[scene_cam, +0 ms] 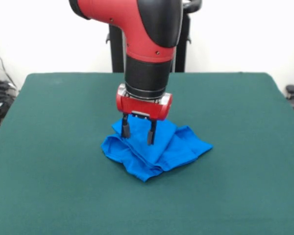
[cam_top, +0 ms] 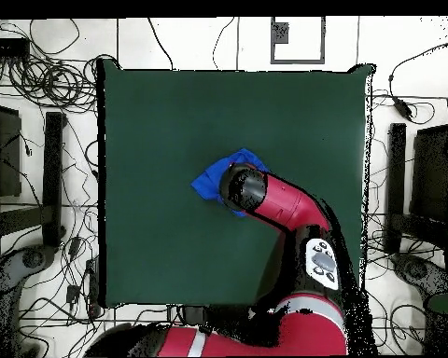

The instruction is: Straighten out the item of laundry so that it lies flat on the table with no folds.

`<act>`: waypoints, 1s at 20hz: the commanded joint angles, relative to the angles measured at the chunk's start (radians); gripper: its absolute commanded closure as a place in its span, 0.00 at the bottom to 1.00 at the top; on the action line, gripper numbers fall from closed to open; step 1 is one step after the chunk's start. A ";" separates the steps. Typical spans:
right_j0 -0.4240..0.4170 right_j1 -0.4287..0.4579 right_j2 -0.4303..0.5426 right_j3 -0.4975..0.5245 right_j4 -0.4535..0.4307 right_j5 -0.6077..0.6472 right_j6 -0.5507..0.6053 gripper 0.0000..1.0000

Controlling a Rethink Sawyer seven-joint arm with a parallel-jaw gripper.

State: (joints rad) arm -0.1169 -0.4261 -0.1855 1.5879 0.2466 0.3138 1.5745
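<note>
The blue T-shirt (scene_cam: 154, 152) lies crumpled in a small heap with many folds near the middle of the dark green table (scene_cam: 54, 161). No print or lettering shows. My gripper (scene_cam: 137, 134) hangs straight down over the heap's back left part, fingers open, with the tips just above or touching the cloth. In the overhead view the arm covers part of the shirt (cam_top: 209, 179), and its left part, its top and a bit at the bottom show on the table (cam_top: 153, 121). The gripper itself is hidden there under the arm.
The robot's pedestal (scene_cam: 181, 44) stands beyond the table's far edge. Cables and black stands (cam_top: 52, 168) lie on the floor around the table.
</note>
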 commanded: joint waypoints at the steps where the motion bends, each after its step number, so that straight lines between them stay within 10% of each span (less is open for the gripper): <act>1: -0.019 0.044 0.108 -0.024 0.012 -0.071 0.181 0.00; 20: -0.062 0.078 0.153 -0.031 -0.010 -0.116 0.153 0.00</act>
State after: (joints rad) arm -0.1794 -0.3780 -0.1685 1.5802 0.2464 0.2524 1.5745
